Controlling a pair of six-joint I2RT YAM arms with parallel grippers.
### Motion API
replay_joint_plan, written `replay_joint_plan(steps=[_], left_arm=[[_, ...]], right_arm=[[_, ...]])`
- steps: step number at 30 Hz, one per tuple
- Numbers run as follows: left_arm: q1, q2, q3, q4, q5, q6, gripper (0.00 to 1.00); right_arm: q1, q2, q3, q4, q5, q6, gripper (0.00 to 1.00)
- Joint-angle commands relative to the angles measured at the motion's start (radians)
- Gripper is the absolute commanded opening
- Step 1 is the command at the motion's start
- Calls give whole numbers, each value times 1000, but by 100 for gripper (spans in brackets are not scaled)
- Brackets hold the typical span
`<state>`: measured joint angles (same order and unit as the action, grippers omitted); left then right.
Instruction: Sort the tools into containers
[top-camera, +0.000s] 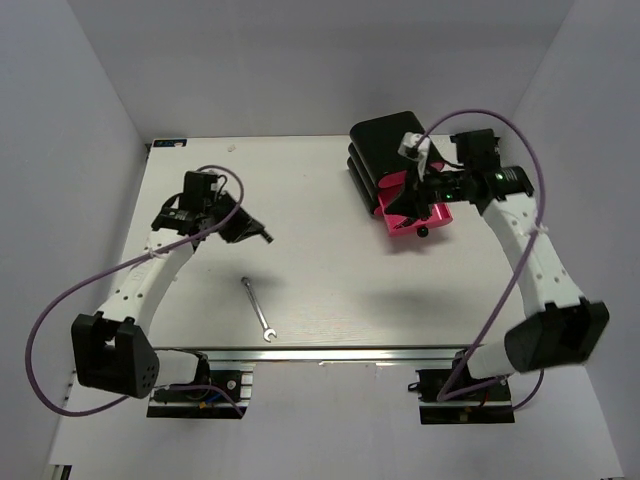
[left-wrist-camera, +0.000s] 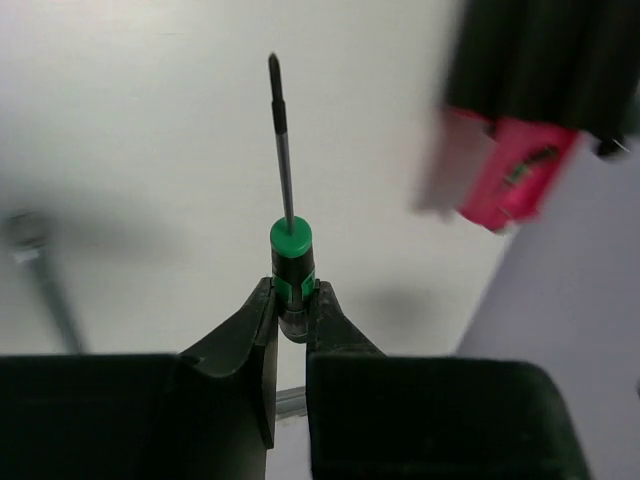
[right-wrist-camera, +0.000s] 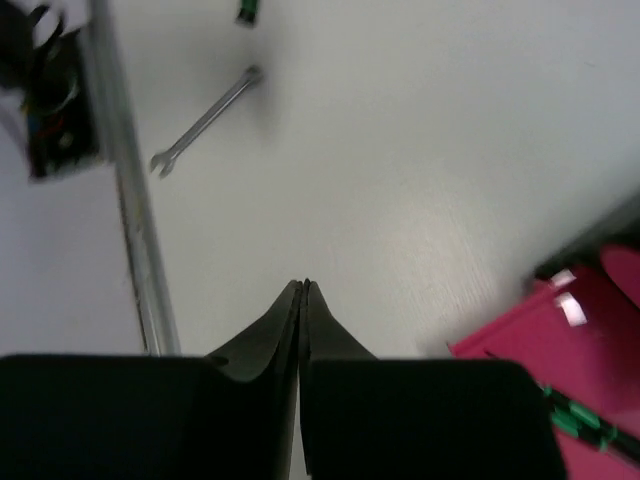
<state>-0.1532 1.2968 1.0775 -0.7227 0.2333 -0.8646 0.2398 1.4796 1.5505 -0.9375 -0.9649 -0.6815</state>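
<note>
My left gripper is shut on the green-and-black handle of a small screwdriver, whose thin shaft points away from me. In the top view this gripper hovers over the left half of the table. A silver wrench lies flat near the front edge and also shows in the right wrist view. The black drawer stack stands at the back right, with one pink drawer pulled open. My right gripper is shut and empty, above the open drawer's left edge. A green-handled screwdriver lies in the drawer.
The table's front metal rail runs past the wrench. The open drawer's black knob sticks out toward the front. White walls close in the table on the left, back and right. The pink drawer shows blurred in the left wrist view.
</note>
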Motion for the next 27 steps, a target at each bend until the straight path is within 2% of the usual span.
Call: replay_joint_plan(steps=[1, 3, 6, 7, 8, 9, 10, 11, 12, 13, 15, 17, 20, 23, 27], left_arm=[[-138, 33, 56, 267, 136, -60, 0], [-258, 146, 159, 348, 143, -63, 0], [-396, 344, 342, 428, 159, -27, 0], [-425, 396, 402, 427, 162, 34, 0], [-475, 506, 468, 414, 155, 77, 0], [-499, 562, 612, 372, 138, 123, 0], [-538, 614, 684, 346, 126, 232, 0], [-554, 719, 758, 316, 101, 293, 0], [-569, 772, 918, 236, 34, 353, 0], [-594, 820, 993, 194, 3, 457, 0], [-605, 933, 1149, 135, -8, 528, 0], [-621, 961, 1185, 132, -2, 599, 0], [-649, 929, 1087, 238, -9, 670, 0], [-674, 920, 1016, 351, -78, 729, 0], [-709, 1013, 1146, 296, -201, 860, 0]], right_arm=[[-88, -154, -128, 461, 230, 458, 0], [-156, -232, -205, 531, 337, 554, 0], [-229, -295, -251, 548, 377, 553, 0], [-264, -306, -257, 536, 374, 550, 0], [-284, -324, -263, 513, 365, 547, 0], [-327, -335, -280, 503, 356, 539, 0], [-347, -349, -294, 499, 335, 534, 0], [-368, -373, -306, 493, 321, 530, 0], [-405, -386, -335, 490, 309, 522, 0], [-419, -399, -348, 487, 293, 504, 0], [-445, -433, -365, 467, 288, 481, 0], [-453, -461, -389, 456, 288, 450, 0], [-465, -490, -426, 456, 298, 444, 0], [-465, -502, -449, 460, 290, 453, 0], [-465, -507, -452, 450, 281, 445, 0]])
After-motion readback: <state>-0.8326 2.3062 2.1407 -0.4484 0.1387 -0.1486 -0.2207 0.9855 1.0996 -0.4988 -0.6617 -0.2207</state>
